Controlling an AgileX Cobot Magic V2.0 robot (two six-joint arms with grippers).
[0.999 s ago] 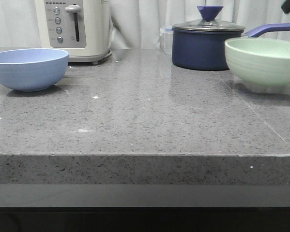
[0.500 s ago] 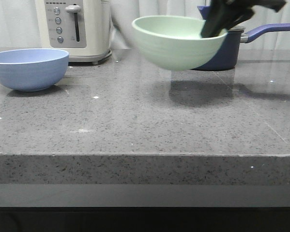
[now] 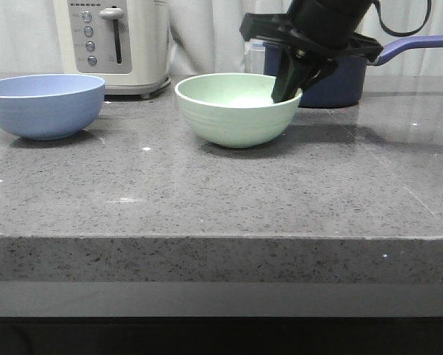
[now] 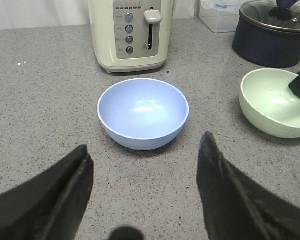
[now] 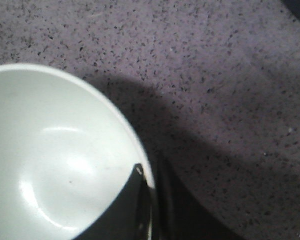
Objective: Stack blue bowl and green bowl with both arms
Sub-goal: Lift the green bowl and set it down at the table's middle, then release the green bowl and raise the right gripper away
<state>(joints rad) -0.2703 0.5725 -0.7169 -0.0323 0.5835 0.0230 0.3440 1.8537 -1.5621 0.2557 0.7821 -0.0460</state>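
Stacking isn't done yet: green bowl sits on the counter mid-table with the right gripper pinched on its rim at about 3 o'clock, one finger inside and one outside. Blue bowl is well apart at 9 o'clock from it, untouched, with the left gripper spread wide and holding nothing, held well back from it. Both bowls look empty, so what's left is getting one inside the other.
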